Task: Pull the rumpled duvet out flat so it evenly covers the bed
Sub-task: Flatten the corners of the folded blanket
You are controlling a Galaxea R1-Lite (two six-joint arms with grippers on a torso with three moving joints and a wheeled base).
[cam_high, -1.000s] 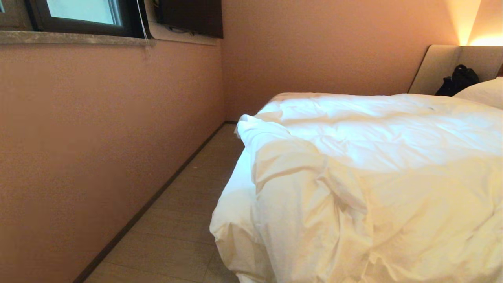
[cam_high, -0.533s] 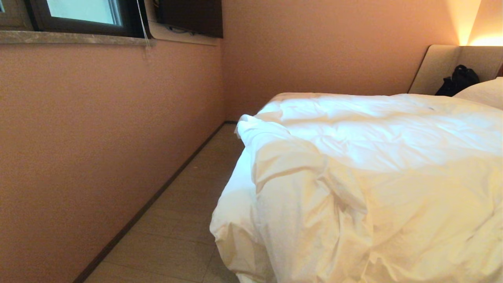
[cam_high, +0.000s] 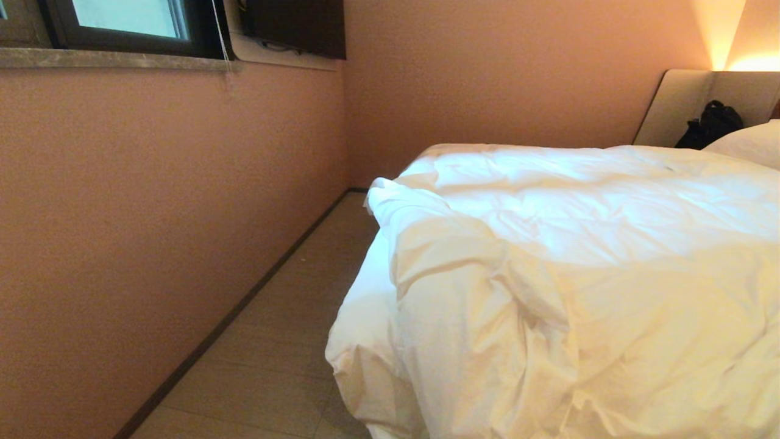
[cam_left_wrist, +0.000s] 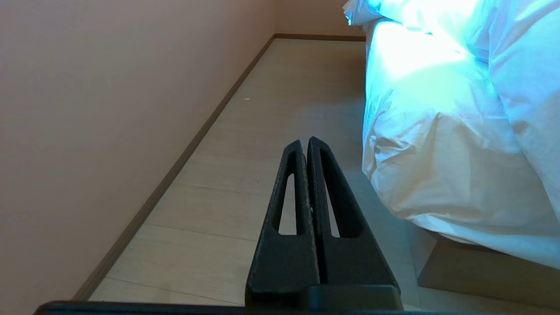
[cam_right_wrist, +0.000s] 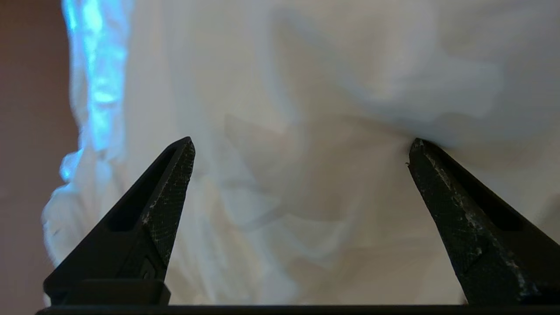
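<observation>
Nothing is being seen to change in the head view against the two earlier frames: the duvet, the floor and the wall are all lying where they were, and neither arm is being shown there.

Surroundings: a dark-framed window is being carried high on the wall at left, with a dark panel beside it. A narrow strip of floor is being left between wall and bed. At the far right a beige headboard, a black bag and a white pillow are being shown under warm lamp light.

The duvet is lying rumpled on the bed, with its long axis running from the foot end at left to the headboard at right; its near-left corner is being bunched and is hanging down the bed's side, just above the floor.

The left claw is being held pressed fully together, low over the floor beside the bed base, apart from the cloth. The right claw is being held spread wide, right up against the duvet's white folds, with nothing gripped; one tip appears to be touching the cloth.
</observation>
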